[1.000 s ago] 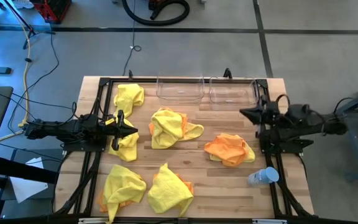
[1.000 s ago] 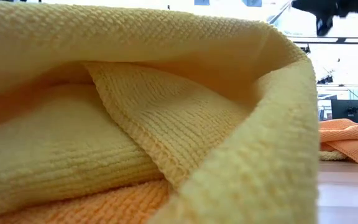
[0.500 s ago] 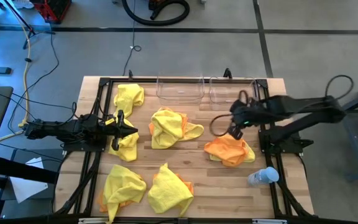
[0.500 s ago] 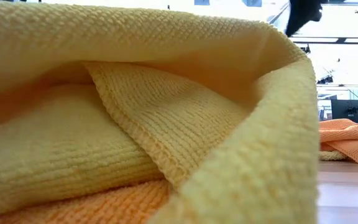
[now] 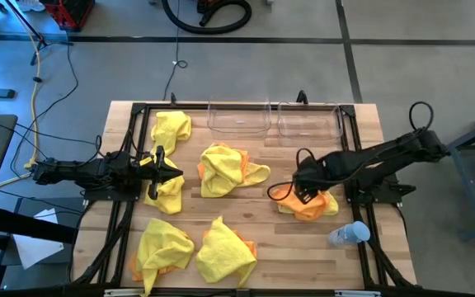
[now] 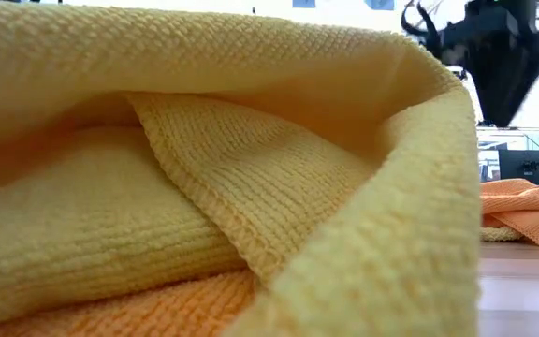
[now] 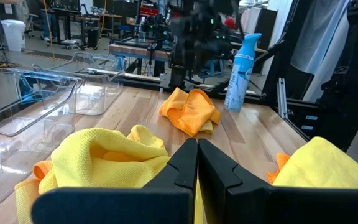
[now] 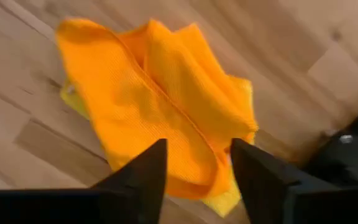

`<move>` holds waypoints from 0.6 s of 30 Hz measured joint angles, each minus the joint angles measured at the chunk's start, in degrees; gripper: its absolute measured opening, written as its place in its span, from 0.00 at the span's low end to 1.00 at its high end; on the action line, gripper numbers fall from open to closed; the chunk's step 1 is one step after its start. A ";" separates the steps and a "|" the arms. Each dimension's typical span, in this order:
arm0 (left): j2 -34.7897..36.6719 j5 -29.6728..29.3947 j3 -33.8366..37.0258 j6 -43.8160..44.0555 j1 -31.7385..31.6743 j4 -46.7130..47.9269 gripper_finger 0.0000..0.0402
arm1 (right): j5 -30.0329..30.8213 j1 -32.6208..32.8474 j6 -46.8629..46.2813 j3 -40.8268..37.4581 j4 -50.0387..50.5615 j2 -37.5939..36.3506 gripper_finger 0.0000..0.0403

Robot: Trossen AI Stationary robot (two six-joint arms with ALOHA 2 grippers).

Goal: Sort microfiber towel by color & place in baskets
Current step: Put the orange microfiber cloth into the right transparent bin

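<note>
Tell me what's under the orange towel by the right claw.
A bit of yellow cloth peeks out from under the orange towel, which lies on the table. How far the yellow runs beneath is covered. The open right claw hovers above the towel.

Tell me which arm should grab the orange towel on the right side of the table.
Right. Its pincer hangs open directly over the orange towel. The left pincer waits shut at the table's left edge, far across.
</note>
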State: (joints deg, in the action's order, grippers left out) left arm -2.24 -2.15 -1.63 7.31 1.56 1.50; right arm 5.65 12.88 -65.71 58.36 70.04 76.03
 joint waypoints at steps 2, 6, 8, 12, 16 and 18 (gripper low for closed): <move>0.00 0.00 0.00 0.00 -0.01 0.02 0.00 | -1.23 0.09 -1.81 -4.16 -5.02 -0.06 0.54; 0.00 0.01 -0.01 0.00 -0.02 0.00 0.00 | -2.71 0.05 -5.42 -12.24 -14.92 0.13 0.63; 0.00 0.01 0.00 0.00 -0.01 0.02 0.00 | -2.69 -0.06 -6.83 -15.55 -18.65 0.11 0.64; 0.00 0.00 0.00 -0.01 0.00 0.02 0.00 | -2.43 -0.80 -8.93 -20.32 -23.72 0.12 0.64; 0.00 0.00 0.00 0.00 -0.02 0.02 0.00 | -1.66 -1.52 -8.98 -23.17 -24.68 1.07 0.63; 0.00 0.00 0.00 0.00 0.00 0.02 0.00 | -1.78 -1.63 -8.59 -23.73 -25.30 1.38 0.58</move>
State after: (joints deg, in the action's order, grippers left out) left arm -2.24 -2.15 -1.63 7.31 1.56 1.52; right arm 3.86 11.25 -74.30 34.63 44.75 77.41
